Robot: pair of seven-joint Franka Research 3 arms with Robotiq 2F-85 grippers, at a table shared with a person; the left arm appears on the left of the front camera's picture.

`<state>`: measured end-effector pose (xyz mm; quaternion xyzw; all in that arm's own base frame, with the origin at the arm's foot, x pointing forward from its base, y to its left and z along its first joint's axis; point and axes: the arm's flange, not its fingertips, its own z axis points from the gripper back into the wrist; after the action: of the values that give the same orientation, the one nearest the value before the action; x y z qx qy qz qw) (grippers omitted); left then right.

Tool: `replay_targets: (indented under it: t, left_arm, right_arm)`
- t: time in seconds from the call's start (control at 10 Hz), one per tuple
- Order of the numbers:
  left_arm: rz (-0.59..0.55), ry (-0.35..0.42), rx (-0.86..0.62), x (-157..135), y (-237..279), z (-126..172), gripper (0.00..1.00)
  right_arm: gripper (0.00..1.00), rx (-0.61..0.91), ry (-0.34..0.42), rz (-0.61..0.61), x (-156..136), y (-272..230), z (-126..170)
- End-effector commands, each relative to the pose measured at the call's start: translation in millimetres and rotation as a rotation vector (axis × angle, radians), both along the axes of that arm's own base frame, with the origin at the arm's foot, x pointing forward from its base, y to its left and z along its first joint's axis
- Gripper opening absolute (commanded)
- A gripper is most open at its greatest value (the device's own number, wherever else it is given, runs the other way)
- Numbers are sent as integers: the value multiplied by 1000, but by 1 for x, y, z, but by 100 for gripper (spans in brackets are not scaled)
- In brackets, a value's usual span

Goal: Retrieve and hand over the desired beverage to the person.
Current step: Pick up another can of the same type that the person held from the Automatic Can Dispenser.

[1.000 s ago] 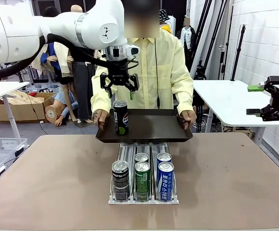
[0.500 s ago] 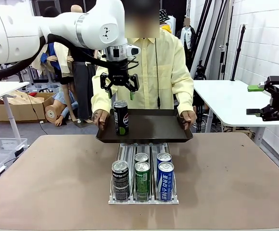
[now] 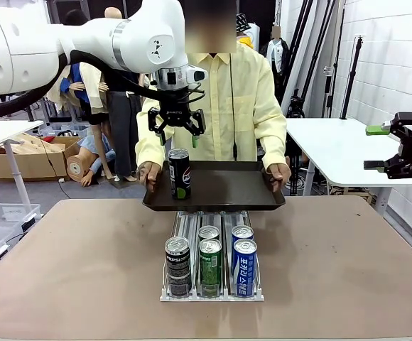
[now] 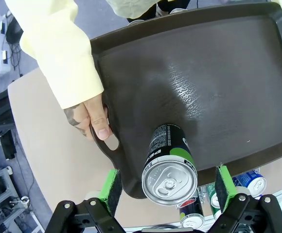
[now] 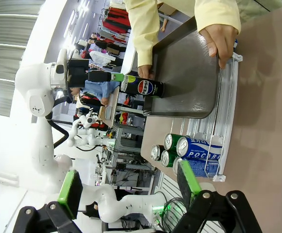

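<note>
Pepsi can (image 3: 178,172) stands upright at the left end of the tray (image 3: 220,190) that the person (image 3: 245,99) holds. The left end effector (image 3: 177,129) hangs straight above the can, wide open and empty. The left wrist view adds a thumb (image 4: 102,131) on the tray's handle. The right end effector (image 3: 375,148), well right of the tray, is open and empty.

- Your tray's Pepsi can (image 3: 178,172) is black with a green band and a red, white and blue logo.
- The tray (image 3: 227,186) is dark brown.
- The person's shirt (image 3: 248,99) is pale yellow.
- In the rack (image 3: 191,220) you see one black can (image 3: 177,265), green cans (image 3: 210,266) and blue-and-white Pocari cans (image 3: 244,266).
</note>
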<state>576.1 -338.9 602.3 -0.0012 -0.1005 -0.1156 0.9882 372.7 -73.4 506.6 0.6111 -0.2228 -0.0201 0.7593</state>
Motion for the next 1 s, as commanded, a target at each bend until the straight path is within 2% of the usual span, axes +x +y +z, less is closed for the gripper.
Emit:
replay_targets:
  t: [0.0, 0.7, 0.8, 0.9]
  left_arm:
    - [0, -3, -1, 0, 0, 2, 100]
    - [0, 0, 0, 0, 0, 0, 100]
    - [25, 22, -82, -2, 10, 16, 100]
    - [31, 8, -177, -11, 26, 31, 100]
  right_arm:
    - [100, 12, -12, 3, 1, 0, 2]
    - [100, 12, -12, 3, 1, 0, 2]
    - [100, 12, -12, 3, 1, 0, 2]
    - [100, 12, -12, 3, 1, 0, 2]
